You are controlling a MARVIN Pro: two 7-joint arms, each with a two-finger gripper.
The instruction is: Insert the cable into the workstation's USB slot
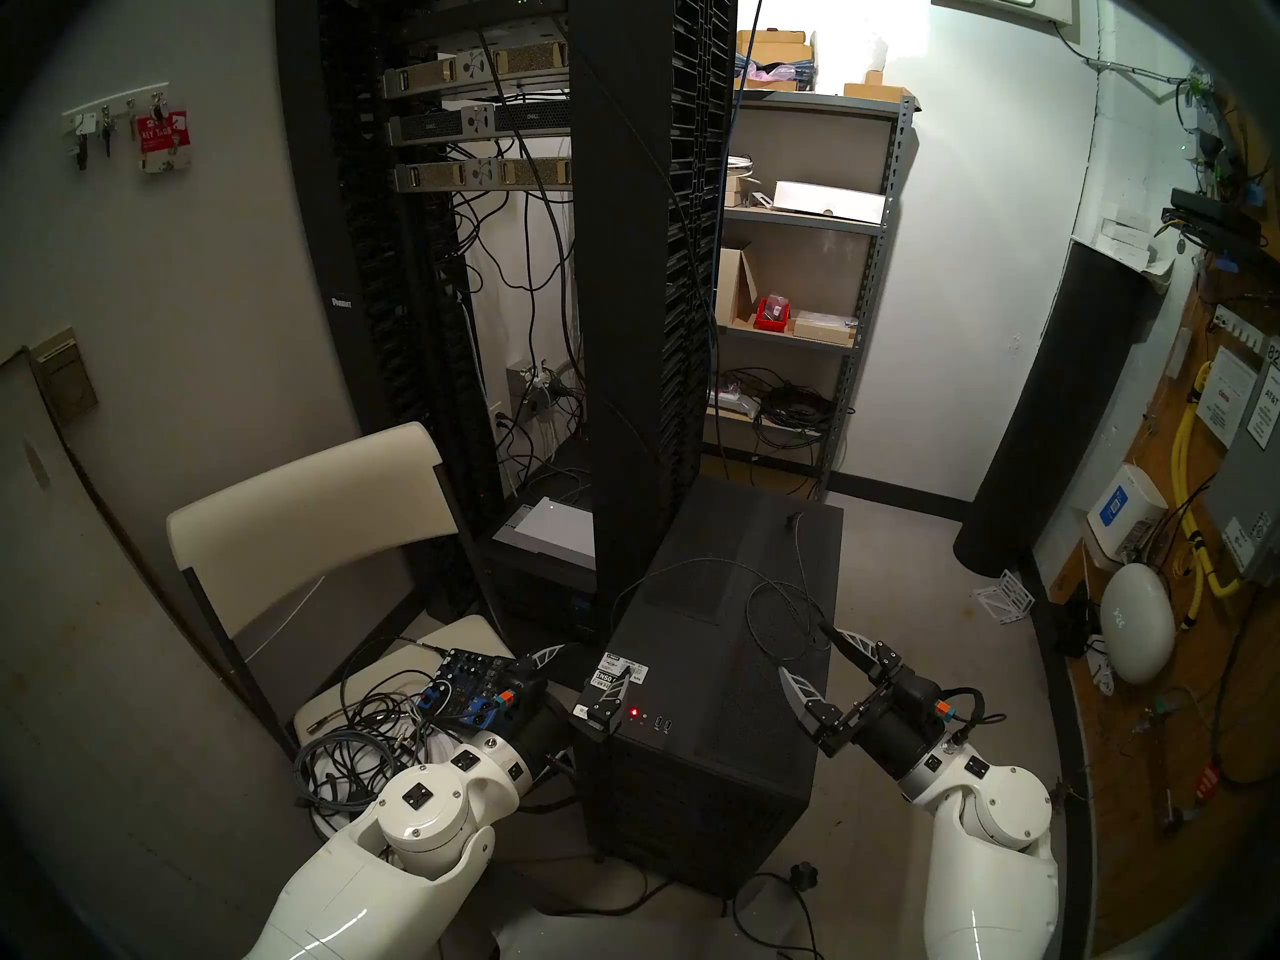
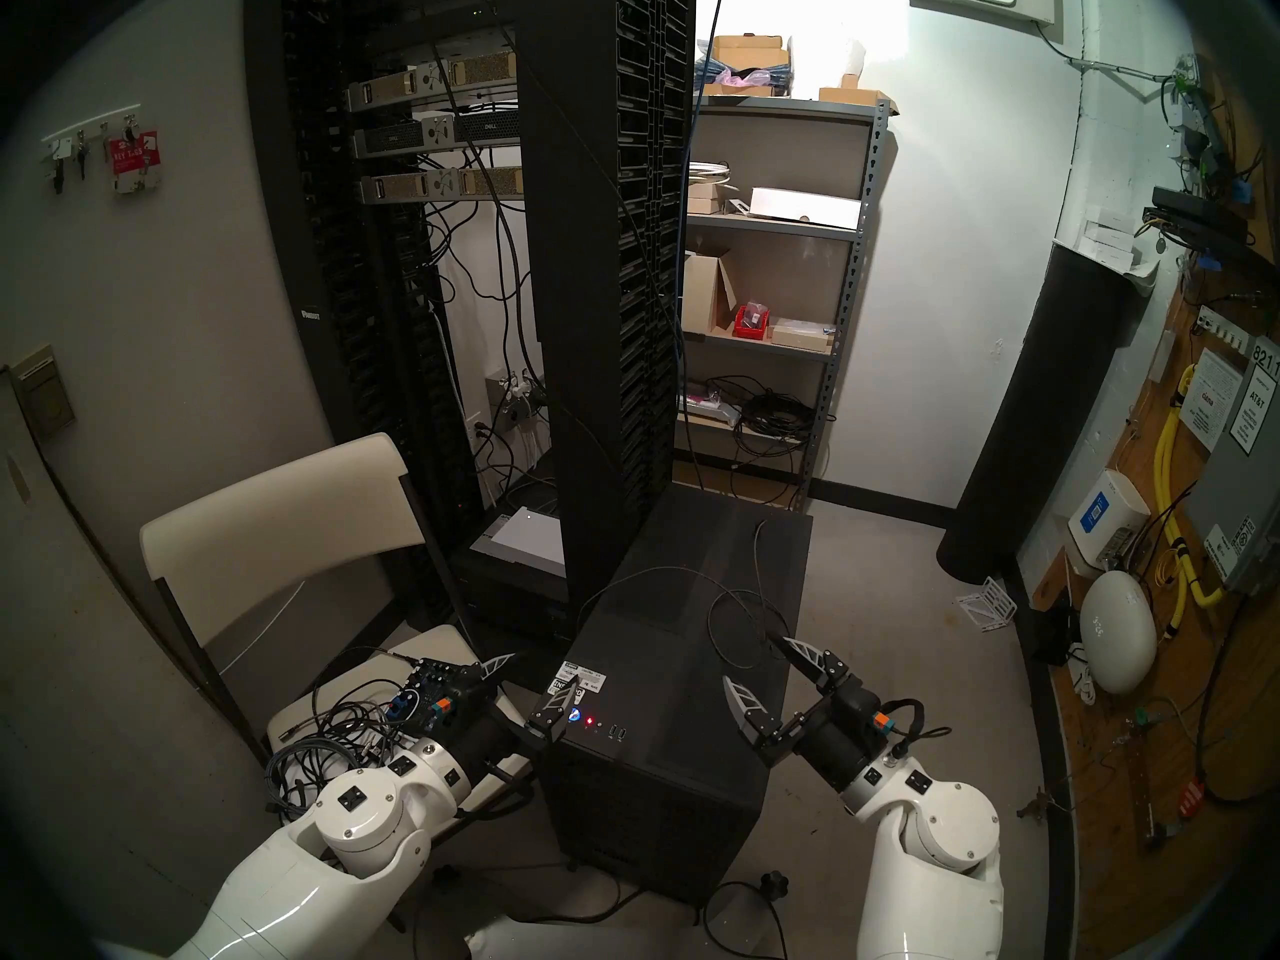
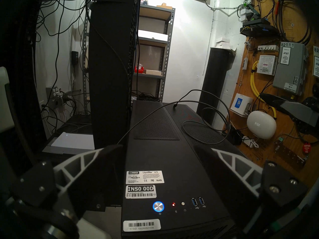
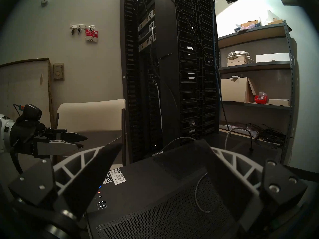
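Head stereo left view: the left gripper (image 1: 580, 668) reaches level over the near left corner of the large black mesh-panelled workstation tower (image 1: 699, 785), jaws apart and empty. Its two USB ports (image 1: 663, 724) sit just right of that gripper. Farther right, the thin black cable (image 1: 776, 616) lies looped on the tower's top, just beyond the right gripper (image 1: 807, 657), also spread wide and holding nothing.

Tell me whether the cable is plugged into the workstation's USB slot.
Out. The cable lies looped on top of the workstation, its plug free; both USB ports are empty.
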